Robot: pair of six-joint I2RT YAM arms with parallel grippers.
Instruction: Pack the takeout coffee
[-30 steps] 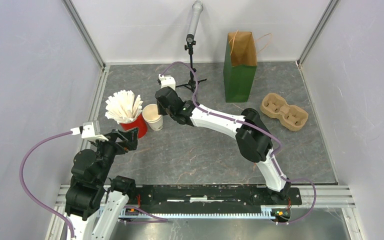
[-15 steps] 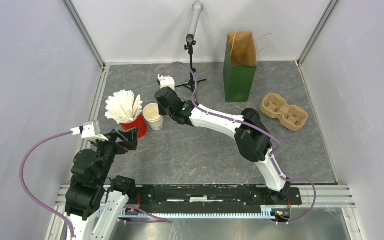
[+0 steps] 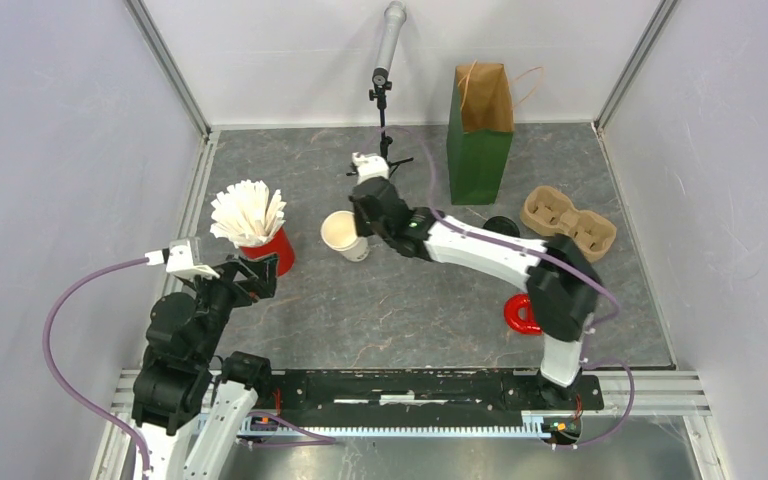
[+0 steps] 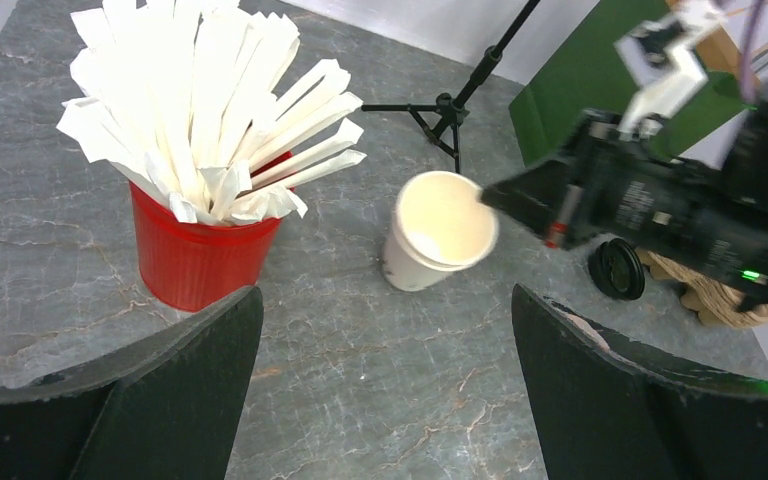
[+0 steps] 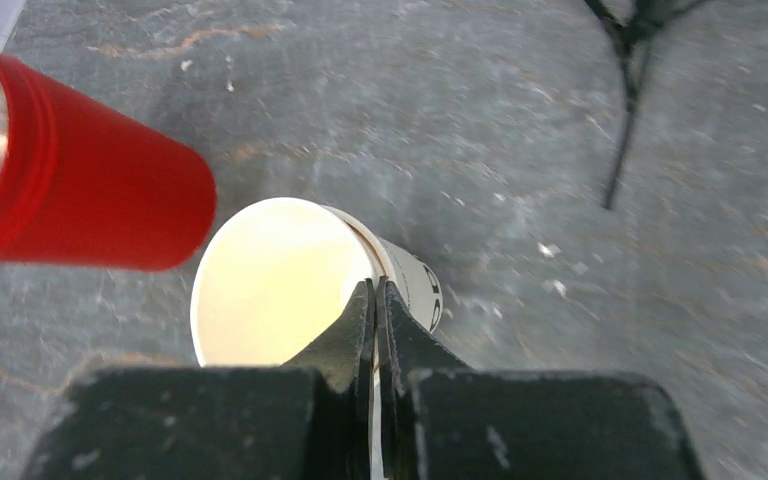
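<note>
The cream paper cup (image 3: 345,235) has no lid on and sits tilted at mid table, right of the red cup; it also shows in the left wrist view (image 4: 438,230). My right gripper (image 3: 365,225) is shut on the cup's rim (image 5: 270,280), one finger inside and one outside (image 5: 375,290). The round black lid (image 3: 501,226) lies flat on the table near the carrier, also in the left wrist view (image 4: 617,268). My left gripper (image 3: 260,280) is open and empty (image 4: 385,300), high above the table.
A red cup of white sticks (image 3: 265,250) stands left of the cream cup. A tall green paper bag (image 3: 480,150) stands open at the back. A brown cardboard carrier (image 3: 568,222) lies at right. A microphone stand (image 3: 383,100) is at the back centre. A red object (image 3: 518,315) lies by the right arm.
My right gripper has moved right with the cream cup in its grip, away from the red cup. The black lid and a red object have come into view. The left arm barely moved.
</note>
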